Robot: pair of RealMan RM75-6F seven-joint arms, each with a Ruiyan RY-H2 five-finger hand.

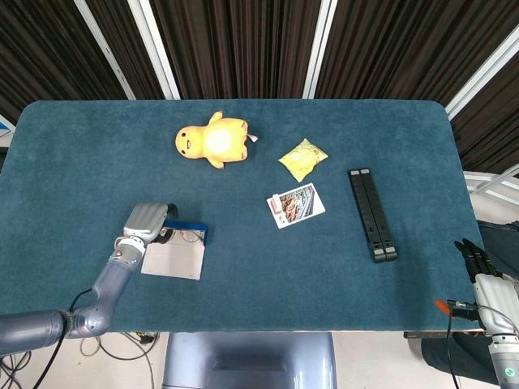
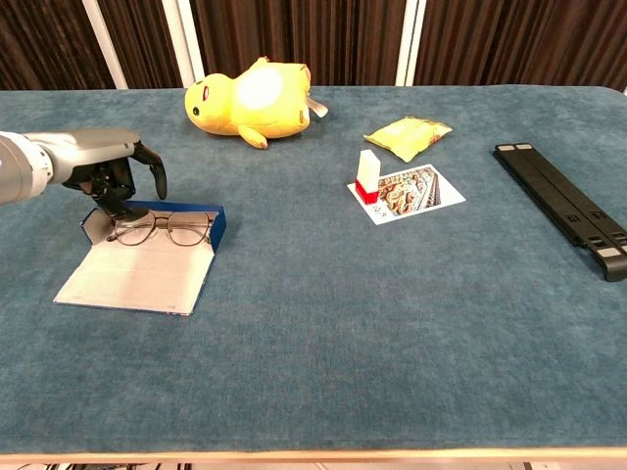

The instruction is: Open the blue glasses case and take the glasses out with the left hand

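Chest view: blue glasses case [image 2: 147, 259] lies open on the worktop, glasses [image 2: 162, 230] inside, long axis left to right. Left hand [image 2: 116, 171] hovers at their left end, fingers curled downward, holding nothing.

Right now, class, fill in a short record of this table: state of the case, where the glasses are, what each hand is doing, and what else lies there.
case: blue glasses case lies open, lid flat on the table
glasses: glasses rest in the case tray, not lifted
left hand: left hand hovers over the case's left end, fingers curled down; grip cannot be told
right hand: right hand off the table's right edge, holding nothing
other items: yellow plush, yellow packet, picture card, black bars
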